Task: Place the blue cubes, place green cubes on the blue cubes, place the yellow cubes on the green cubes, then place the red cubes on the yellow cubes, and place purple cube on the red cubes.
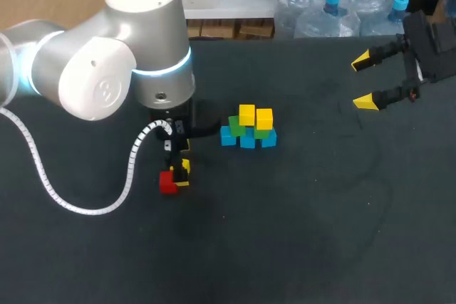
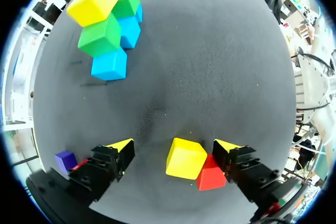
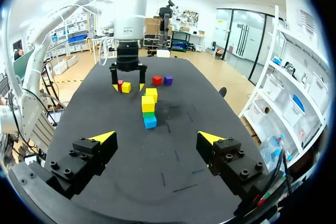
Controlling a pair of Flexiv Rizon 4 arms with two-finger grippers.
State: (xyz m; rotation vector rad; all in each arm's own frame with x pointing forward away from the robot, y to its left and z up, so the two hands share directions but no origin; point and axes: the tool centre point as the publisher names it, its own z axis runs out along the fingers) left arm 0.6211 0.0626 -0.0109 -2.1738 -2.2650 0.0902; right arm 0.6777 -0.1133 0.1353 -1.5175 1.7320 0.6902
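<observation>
— What sits in your left pincer (image 2: 176, 148)?
— Nothing gripped. It stands wide, down at the dark table top (image 2: 210, 77). A small yellow cube (image 2: 185, 158) lies loose between my fingers (image 2: 118, 153), and a small red cube (image 2: 211, 174) touches it, close to one finger. Just outside the other finger sits a small purple cube (image 2: 65, 159).
— And ahead of it?
— The stack (image 1: 248, 129): blue cubes (image 2: 109, 65) on the table, green cubes (image 2: 100, 36) on those, two yellow cubes (image 2: 93, 3) on top.
— Your right pincer (image 3: 157, 140)?
— Wide as well, holding nothing, well apart from the stack.
</observation>
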